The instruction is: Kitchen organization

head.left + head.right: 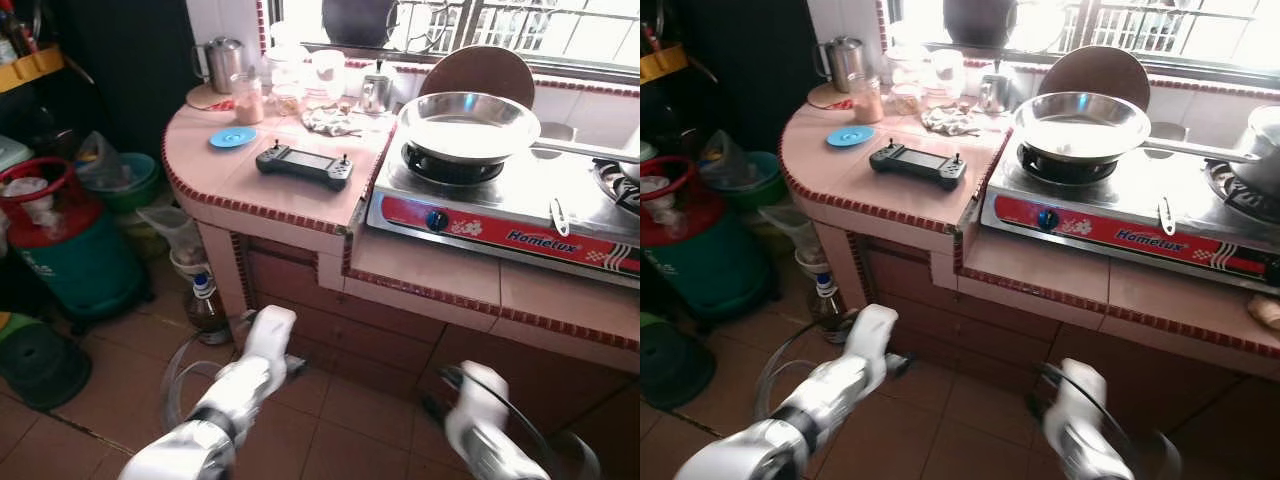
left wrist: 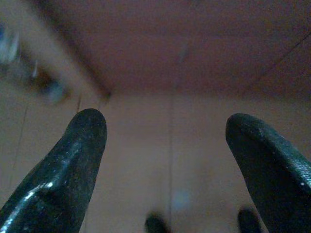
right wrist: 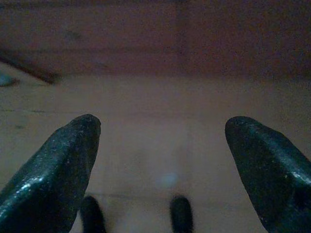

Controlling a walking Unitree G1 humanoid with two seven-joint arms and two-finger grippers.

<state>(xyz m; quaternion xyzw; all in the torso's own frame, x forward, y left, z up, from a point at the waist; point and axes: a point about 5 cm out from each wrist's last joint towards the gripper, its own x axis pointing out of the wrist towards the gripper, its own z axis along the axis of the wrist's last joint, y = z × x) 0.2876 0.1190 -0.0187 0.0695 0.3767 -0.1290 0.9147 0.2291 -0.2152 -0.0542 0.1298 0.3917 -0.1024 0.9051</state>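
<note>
Currently stove (image 1: 520,205) on counter (image 1: 300,190) reads "Homelux"; left gripper (image 2: 165,160) and right gripper (image 3: 163,160) both spread, low over floor (image 1: 330,420).

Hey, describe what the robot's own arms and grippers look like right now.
Both arms are silver-white with rounded glossy shells and dark bands at the joints. A thin black cable loops beside the right arm. The left gripper and right gripper each have two long, thick black fingers with a slightly shiny, rubbery surface tapering to rounded tips.

On the tabletop (image 1: 300,195), a controller (image 1: 304,165) lies left of the stove (image 1: 500,205), which carries a pan (image 1: 468,125); a kettle (image 1: 222,62) stands behind.
</note>
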